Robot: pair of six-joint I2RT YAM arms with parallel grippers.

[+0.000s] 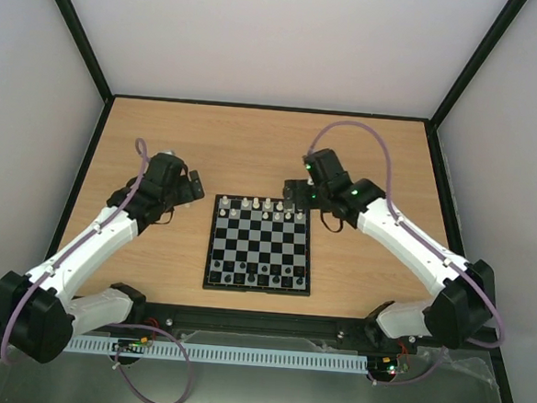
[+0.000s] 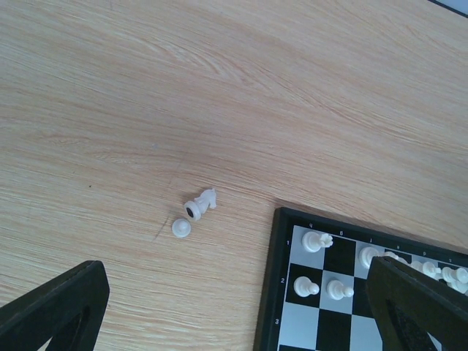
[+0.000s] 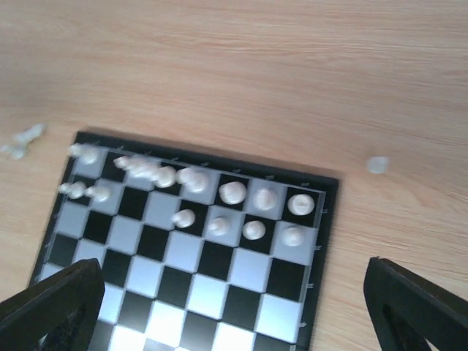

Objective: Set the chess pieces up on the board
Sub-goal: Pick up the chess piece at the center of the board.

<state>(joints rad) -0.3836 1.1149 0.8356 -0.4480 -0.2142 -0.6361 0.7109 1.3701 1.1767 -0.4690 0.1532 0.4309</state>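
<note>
1. Hovering over the board (image 3: pixel 183 252)'s far rows, right hand (image 3: pixel 230 292) spread wide, empty; chess pieces (image 3: pixel 234 191) crowd there.
2. Left hand (image 2: pixel 234 292) equally wide, near two stray pieces (image 2: pixel 201 203) just off the board's corner.
3. Risk: a careless descent topples packed neighbours.

From my remote seat I see a light wood-grain table (image 1: pixel 254 145). Behind its far edge rises a plain white back wall (image 1: pixel 280 36). Pale side walls (image 1: pixel 23 147) flank the table, joined by black corner struts (image 1: pixel 77 33). A white slotted strip (image 1: pixel 267 357) runs along its near edge. Soft, even light covers the tabletop.
</note>
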